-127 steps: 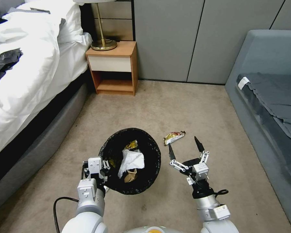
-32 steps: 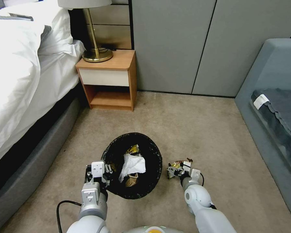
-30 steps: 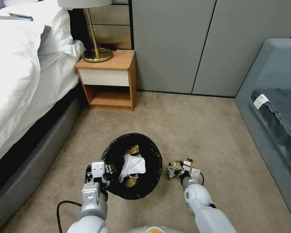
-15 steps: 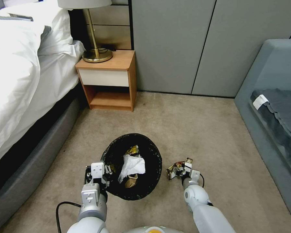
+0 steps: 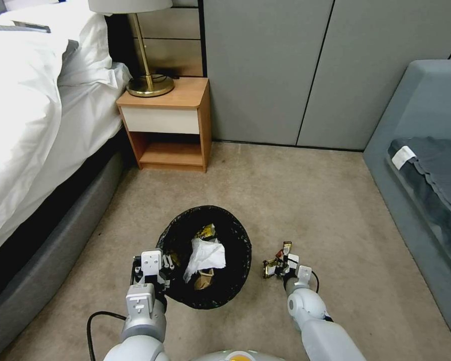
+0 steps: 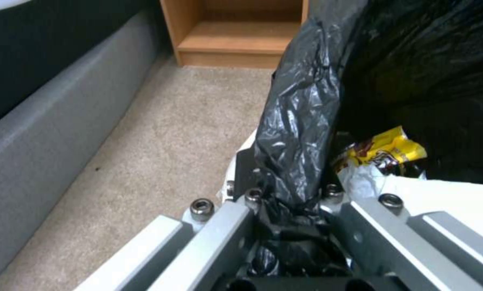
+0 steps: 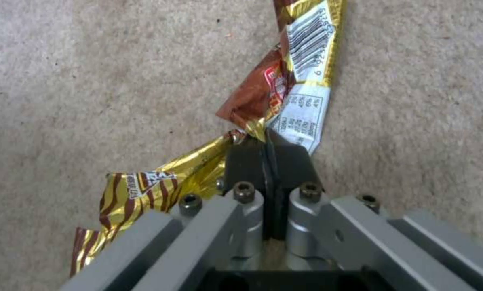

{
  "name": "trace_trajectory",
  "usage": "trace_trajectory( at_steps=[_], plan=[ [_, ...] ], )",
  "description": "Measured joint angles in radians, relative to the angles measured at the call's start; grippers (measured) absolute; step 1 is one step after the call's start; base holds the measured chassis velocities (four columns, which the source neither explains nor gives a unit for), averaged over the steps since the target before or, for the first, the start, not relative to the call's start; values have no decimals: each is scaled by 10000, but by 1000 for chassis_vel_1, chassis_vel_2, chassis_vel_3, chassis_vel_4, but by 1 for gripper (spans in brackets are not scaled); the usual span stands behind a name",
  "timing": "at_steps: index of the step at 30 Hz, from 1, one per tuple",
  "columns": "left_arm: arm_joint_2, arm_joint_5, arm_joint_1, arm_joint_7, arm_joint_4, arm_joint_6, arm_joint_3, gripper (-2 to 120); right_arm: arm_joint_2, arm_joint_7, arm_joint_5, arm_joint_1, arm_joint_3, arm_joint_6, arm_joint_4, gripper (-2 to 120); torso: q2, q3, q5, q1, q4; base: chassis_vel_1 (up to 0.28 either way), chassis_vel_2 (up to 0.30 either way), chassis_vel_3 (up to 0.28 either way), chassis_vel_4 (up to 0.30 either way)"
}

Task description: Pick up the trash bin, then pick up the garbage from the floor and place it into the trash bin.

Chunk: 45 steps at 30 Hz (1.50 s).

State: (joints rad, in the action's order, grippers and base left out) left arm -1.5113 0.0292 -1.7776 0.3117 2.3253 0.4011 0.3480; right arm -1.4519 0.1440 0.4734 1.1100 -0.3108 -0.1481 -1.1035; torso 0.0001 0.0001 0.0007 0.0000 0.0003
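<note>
The trash bin (image 5: 238,250), lined with a black bag, hangs just above the carpet floor (image 5: 295,200) in the head view, with white tissue and wrappers inside. My left gripper (image 5: 158,273) is shut on the trash bin's left rim, the black bag (image 6: 298,133) pinched between its fingers. My right gripper (image 5: 281,262) is shut on a piece of garbage, a gold-and-brown snack wrapper (image 5: 274,264), to the right of the bin. The right wrist view shows the wrapper (image 7: 300,89) folded in the middle and clamped at the fingertips (image 7: 252,155), its ends lying free at the floor (image 7: 90,81).
A wooden nightstand (image 5: 168,125) with a brass lamp (image 5: 148,85) stands ahead against the grey wall. A bed with white bedding (image 5: 30,130) runs along the left, its grey base (image 5: 50,240) close to the bin. A grey sofa (image 5: 426,165) borders the right side.
My right gripper has shut on the wrapper down at the carpet; the wrapper has folded and stands more upright. The left gripper and bin are steady.
</note>
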Motion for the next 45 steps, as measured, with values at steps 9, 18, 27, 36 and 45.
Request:
trace_trajectory(
  at_steps=[9,18,27,36,45],
  plan=[
    [2,-9,50,-7,30,2,-35,0,189,184,-129,538,-206,256,-1055,0,-1,0,-5,0,-3,0,0,0,0],
    [33,-18,32,-12,40,16,-38,0,506,-502,-1963,1952,-1083,1885,-4030,0,-1,0,-7,0,-7,0,0,0,0],
    [61,-6,-46,-17,46,15,-87,0,877,-4529,-2583,3290,-1154,5098,-9013,0,0,-1,-7,1,-3,0,0,0,0],
    [98,-38,-20,-17,45,15,-108,0,1434,-5922,-3604,4606,871,5562,-10281,0,0,-2,-9,0,-3,0,0,0,0],
    [127,-61,23,-16,29,43,-208,0,1446,-5486,-4397,4359,2139,5813,-7901,0,-1,-1,-9,0,-3,0,0,0,0]
  ],
)
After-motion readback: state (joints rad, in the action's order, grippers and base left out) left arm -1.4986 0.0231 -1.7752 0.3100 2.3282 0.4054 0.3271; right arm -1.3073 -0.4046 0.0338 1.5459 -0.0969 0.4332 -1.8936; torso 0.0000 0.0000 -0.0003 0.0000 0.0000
